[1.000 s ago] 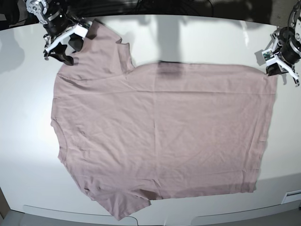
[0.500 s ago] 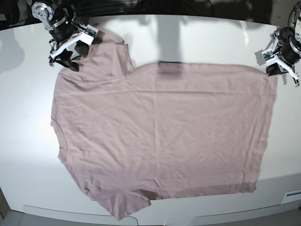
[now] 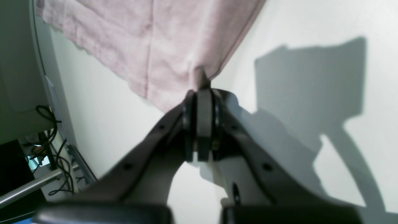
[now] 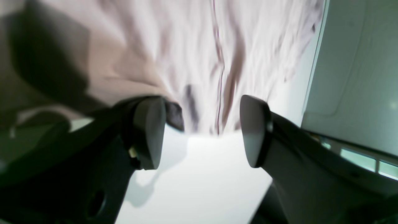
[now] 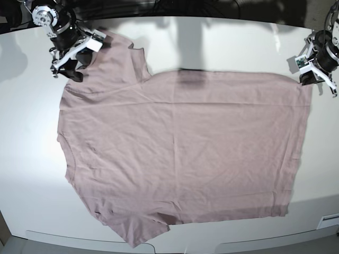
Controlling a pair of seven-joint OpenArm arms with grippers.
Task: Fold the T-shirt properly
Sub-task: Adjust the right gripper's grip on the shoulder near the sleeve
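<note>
The mauve-pink T-shirt (image 5: 180,153) lies spread flat on the white table (image 5: 222,45), with its neckline side to the left and its hem to the right. My left gripper (image 5: 310,78) is at the shirt's far right hem corner. In the left wrist view it (image 3: 201,93) is shut on that corner of the T-shirt (image 3: 161,40). My right gripper (image 5: 70,64) is at the far left sleeve. In the right wrist view it (image 4: 200,133) is open, with wrinkled shirt cloth (image 4: 217,46) just beyond its fingers (image 4: 149,133) and nothing between them.
The table's front edge (image 5: 175,246) runs just below the near sleeve. In the left wrist view, cables (image 3: 49,149) and a metal bar hang beyond the table's edge. Bare table shows left of the shirt (image 5: 26,132) and right of it (image 5: 323,143).
My right gripper shifted slightly right over the far sleeve, then back left, staying open. My left gripper and the rest of the shirt have not moved.
</note>
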